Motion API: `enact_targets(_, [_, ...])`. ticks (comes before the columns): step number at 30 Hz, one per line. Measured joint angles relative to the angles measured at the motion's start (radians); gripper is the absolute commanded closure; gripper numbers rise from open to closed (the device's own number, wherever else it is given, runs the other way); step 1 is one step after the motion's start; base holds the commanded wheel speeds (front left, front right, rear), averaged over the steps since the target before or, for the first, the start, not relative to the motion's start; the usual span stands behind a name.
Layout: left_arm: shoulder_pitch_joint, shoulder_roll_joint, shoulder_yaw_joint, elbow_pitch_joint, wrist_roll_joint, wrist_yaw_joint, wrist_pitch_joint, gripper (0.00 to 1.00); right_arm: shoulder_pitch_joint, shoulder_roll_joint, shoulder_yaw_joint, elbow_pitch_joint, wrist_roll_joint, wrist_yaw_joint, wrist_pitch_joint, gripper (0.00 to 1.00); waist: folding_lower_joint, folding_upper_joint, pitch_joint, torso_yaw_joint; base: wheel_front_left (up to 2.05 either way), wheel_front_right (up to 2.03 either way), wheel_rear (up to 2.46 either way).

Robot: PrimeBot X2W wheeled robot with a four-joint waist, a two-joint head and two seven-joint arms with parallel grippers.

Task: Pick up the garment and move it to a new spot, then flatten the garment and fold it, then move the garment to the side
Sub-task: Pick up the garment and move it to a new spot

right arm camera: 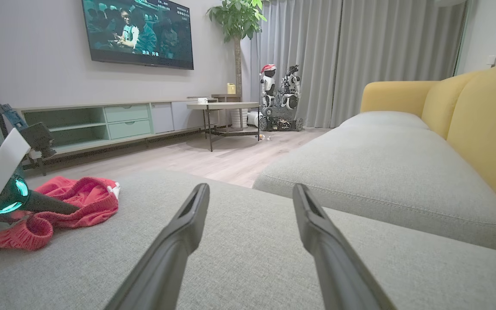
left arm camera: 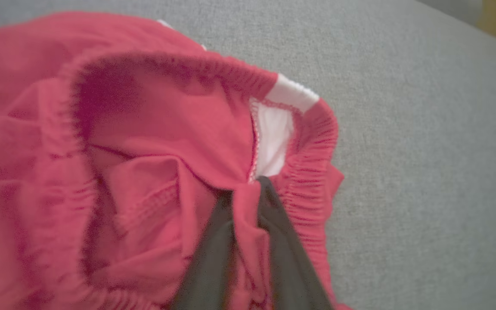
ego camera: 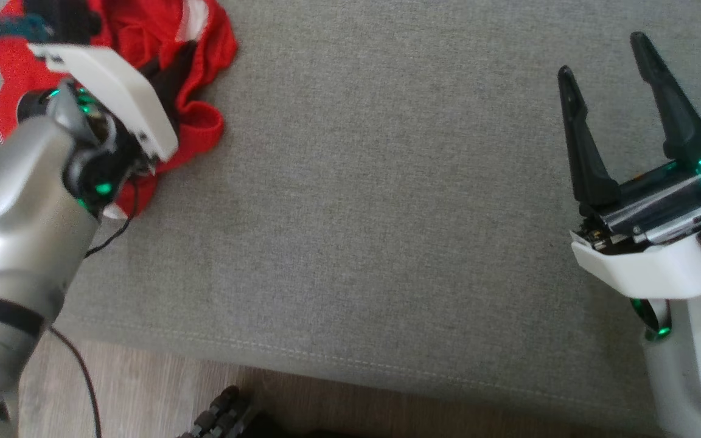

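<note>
The garment (ego camera: pixel 210 36) is a crumpled red pair of shorts with an elastic waistband and a white patch, lying at the far left of a grey seat cushion (ego camera: pixel 387 182). My left gripper (ego camera: pixel 183 58) reaches into it from above. In the left wrist view the two dark fingers (left arm camera: pixel 213 241) are shut on a fold of the red garment (left arm camera: pixel 153 129) just below the waistband. My right gripper (ego camera: pixel 603 58) hovers over the cushion's right part, open and holding nothing. From the right wrist view the garment (right arm camera: pixel 80 202) lies far to the left of those open fingers (right arm camera: pixel 183 232).
The cushion's front seam (ego camera: pixel 326 356) runs along the bottom, with wood floor (ego camera: pixel 143 389) beyond it. A black cable (ego camera: pixel 83 371) hangs from my left arm. A yellow sofa backrest (right arm camera: pixel 480 125) rises on the right; a TV cabinet (right arm camera: pixel 114 122) and a side table (right arm camera: pixel 224 107) stand across the room.
</note>
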Motion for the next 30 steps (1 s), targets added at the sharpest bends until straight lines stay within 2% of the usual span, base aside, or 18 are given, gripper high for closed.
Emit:
enact_targets(5, [0.000, 0.023, -0.130, 0.030, 0.100, 0.000, -0.245, 1.00, -0.009, 0.004, 0.000, 0.006, 0.000, 0.000, 0.000, 0.00, 0.0000, 0.0000, -0.023, -0.006, 0.00, 0.00, 0.00])
enact_targets(7, [0.000, 0.023, -0.140, 0.058, 0.116, -0.001, -0.349, 1.00, -0.009, 0.010, 0.001, 0.014, 0.000, 0.000, 0.000, 0.00, 0.0000, 0.0000, -0.037, -0.009, 0.00, 0.00, 0.00])
enact_targets(9, [-0.005, 0.030, -0.148, 0.068, 0.129, -0.001, -0.391, 1.00, -0.008, 0.016, 0.002, 0.022, 0.000, 0.000, 0.000, 0.00, -0.0001, 0.0000, -0.055, -0.010, 0.00, 0.00, 0.00])
enact_targets(12, [-0.021, 0.049, -0.144, 0.047, 0.169, -0.001, -0.404, 1.00, -0.008, 0.024, 0.002, 0.022, 0.000, 0.000, 0.000, 0.00, -0.0001, 0.0000, -0.084, -0.013, 0.00, 0.00, 0.00])
enact_targets(18, [-0.020, 0.095, 0.020, -0.140, 0.360, -0.001, -0.405, 1.00, -0.004, 0.060, -0.003, 0.022, 0.009, 0.000, 0.000, 0.00, -0.0001, 0.0000, -0.143, -0.035, 0.00, 0.00, 0.00])
enact_targets(23, [0.035, 0.128, 0.100, -0.317, 0.491, -0.001, -0.410, 1.00, 0.014, 0.098, -0.014, 0.016, 0.016, 0.000, 0.000, 0.00, -0.0001, 0.0000, -0.185, -0.086, 0.00, 0.00, 0.00])
enact_targets(30, [0.091, 0.166, 0.089, -0.509, 0.605, -0.001, -0.411, 1.00, 0.033, 0.150, -0.042, -0.016, 0.017, 0.000, 0.000, 0.00, -0.0001, 0.0000, -0.223, -0.198, 0.00, 0.00, 0.00])
